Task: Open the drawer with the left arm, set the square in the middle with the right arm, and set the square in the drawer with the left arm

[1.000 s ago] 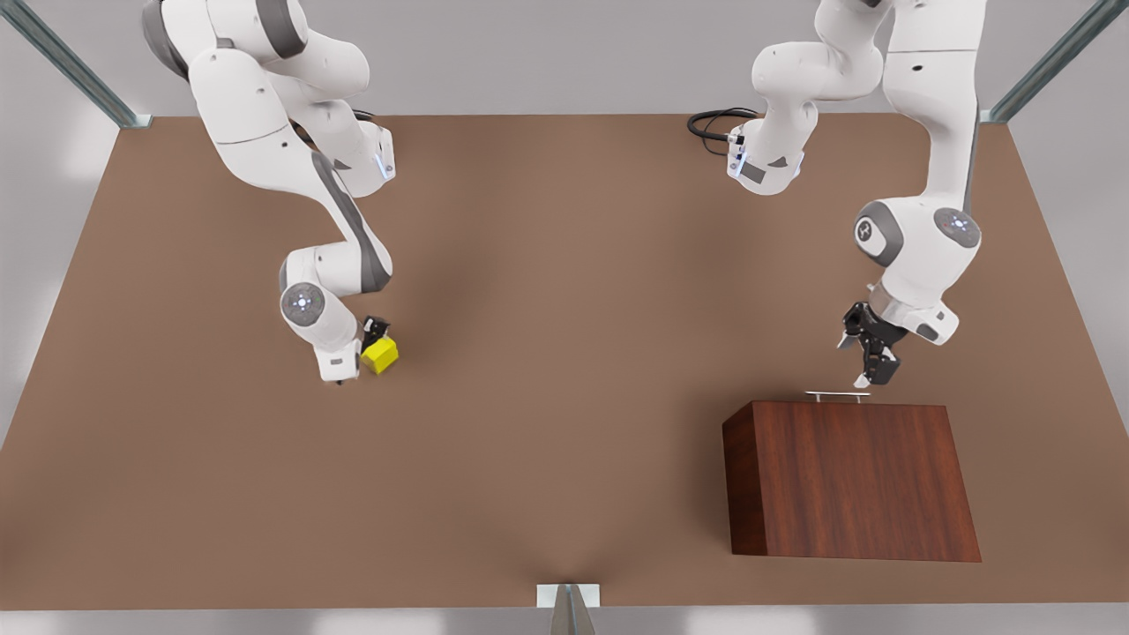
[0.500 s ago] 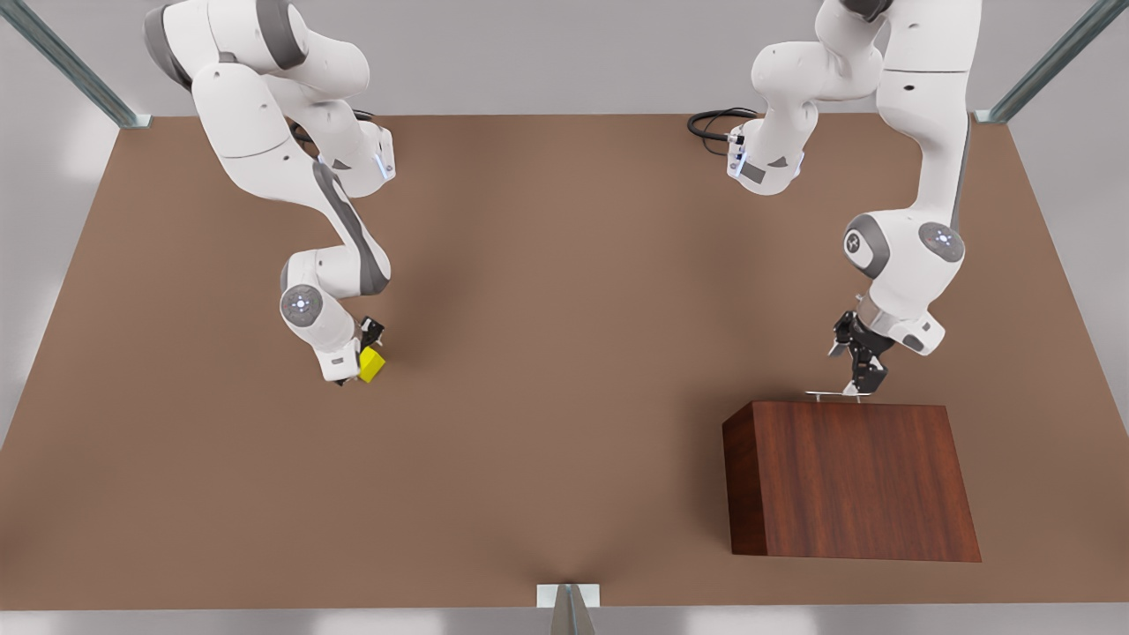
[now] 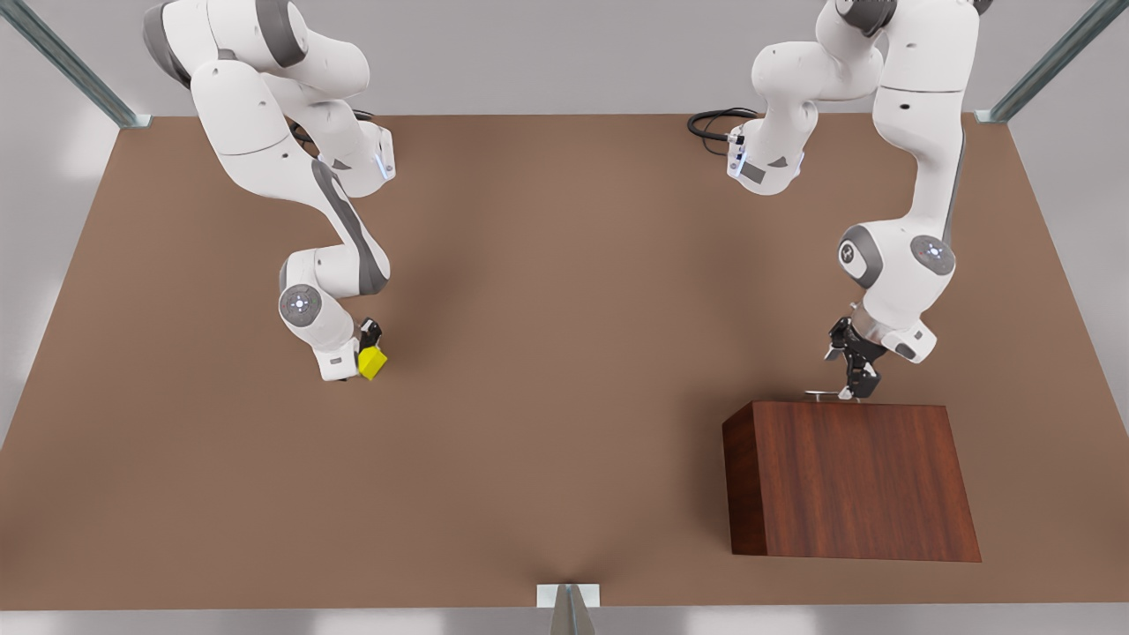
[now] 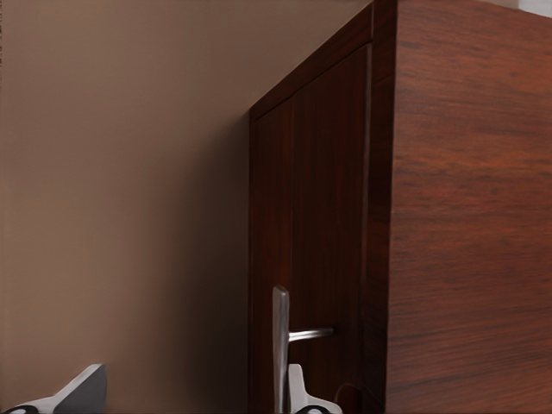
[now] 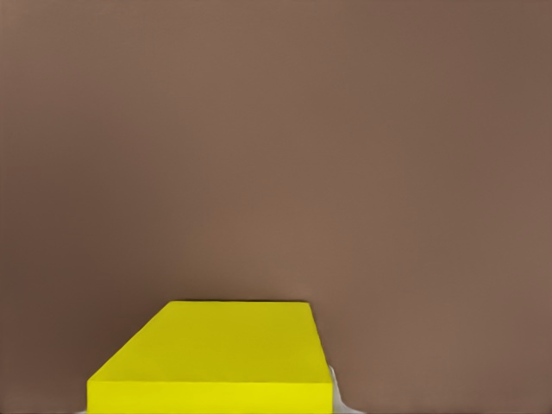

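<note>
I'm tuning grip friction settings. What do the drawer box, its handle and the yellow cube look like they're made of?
The drawer box looks like dark reddish-brown wood, with visible grain and a mild sheen. The handle is a thin silver bar, probably brushed metal. The square is flat, uniform bright yellow with no texture: possibly plastic, though nothing settles it.

The drawer (image 3: 851,401) is shut, its front level with the face of the dark reddish-brown wooden box, at the front view's right. Its thin silver bar handle (image 4: 280,345) stands out from the front. The square (image 3: 372,362), a small bright yellow cube, is at the front view's left, tilted; whether it touches the table is hard to tell.
</note>
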`<state>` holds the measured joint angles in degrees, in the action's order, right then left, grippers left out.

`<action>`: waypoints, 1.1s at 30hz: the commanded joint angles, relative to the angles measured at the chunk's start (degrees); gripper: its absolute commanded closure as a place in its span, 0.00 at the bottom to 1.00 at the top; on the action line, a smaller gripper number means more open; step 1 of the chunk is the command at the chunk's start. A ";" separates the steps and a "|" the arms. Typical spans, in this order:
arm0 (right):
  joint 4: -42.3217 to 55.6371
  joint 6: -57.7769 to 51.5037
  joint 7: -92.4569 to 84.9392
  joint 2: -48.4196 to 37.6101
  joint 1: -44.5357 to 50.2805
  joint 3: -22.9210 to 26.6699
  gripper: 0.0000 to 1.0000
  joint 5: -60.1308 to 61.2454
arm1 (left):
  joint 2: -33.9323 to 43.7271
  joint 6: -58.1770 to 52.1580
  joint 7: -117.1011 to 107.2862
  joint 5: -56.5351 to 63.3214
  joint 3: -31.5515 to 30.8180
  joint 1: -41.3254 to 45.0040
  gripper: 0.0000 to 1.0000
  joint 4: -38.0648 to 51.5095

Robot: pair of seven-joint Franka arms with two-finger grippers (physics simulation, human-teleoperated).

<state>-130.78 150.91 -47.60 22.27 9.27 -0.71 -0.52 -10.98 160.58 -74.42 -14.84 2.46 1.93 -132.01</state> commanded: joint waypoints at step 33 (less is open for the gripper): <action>60.56 -10.37 53.49 33.27 39.94 -4.74 0.00 0.60 | 8.70 -5.98 0.24 0.42 0.09 0.18 0.00 -8.52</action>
<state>-70.23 140.79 5.89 55.55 49.22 -5.37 0.09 -1.82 154.53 -74.11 -14.47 2.55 2.07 -140.72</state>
